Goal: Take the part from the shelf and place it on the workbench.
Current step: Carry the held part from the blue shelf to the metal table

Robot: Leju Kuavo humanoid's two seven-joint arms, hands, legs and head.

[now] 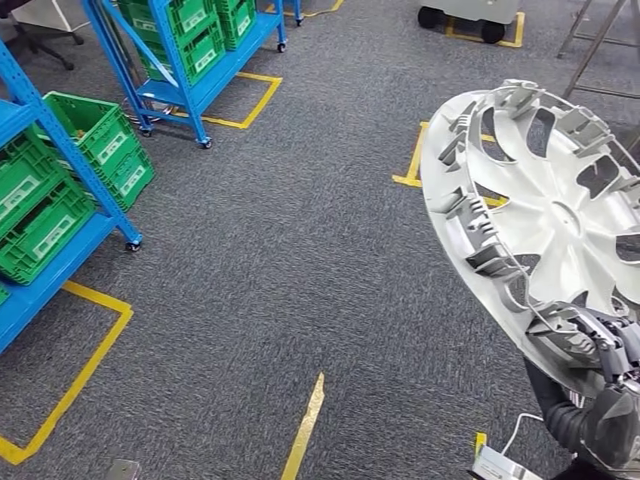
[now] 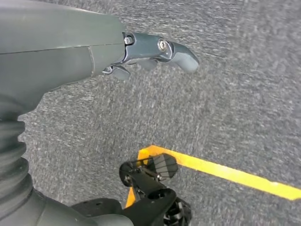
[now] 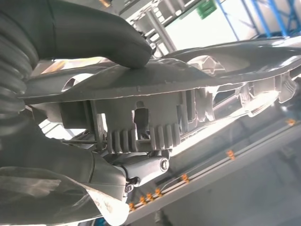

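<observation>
**gearhead_tom:** So where was the part at that point?

**kuavo_fan:** Off the shelf already. The right hand (image 1: 613, 352) had the silver wheel cover (image 1: 558, 215) by its rim, inner side with the clip tabs facing the head camera. In the right wrist view the thumb (image 3: 106, 40) pressed on one face of the rim and the fingers (image 3: 142, 169) clamped the ribbed clip from the other side. So a pinch at the edge, with most of the cover hanging well beyond the fingers.

**gearhead_tom:** Sounds wobbly.

**kuavo_fan:** My guess too. I'd have kept it tilted steady and walked slow, since a rim pinch could let it swing. The left hand (image 2: 156, 49) held nothing, fingers loosely stretched out over the grey carpet (image 2: 230, 94).

**gearhead_tom:** Room to move?

**kuavo_fan:** Plenty of carpet ahead of the fingers. The blue racks (image 1: 45, 130) with green crates (image 1: 102, 140) sat well off to the side, yellow floor tape (image 1: 304, 428) around them. Could spot just the metal legs of the bench, top right.
</observation>
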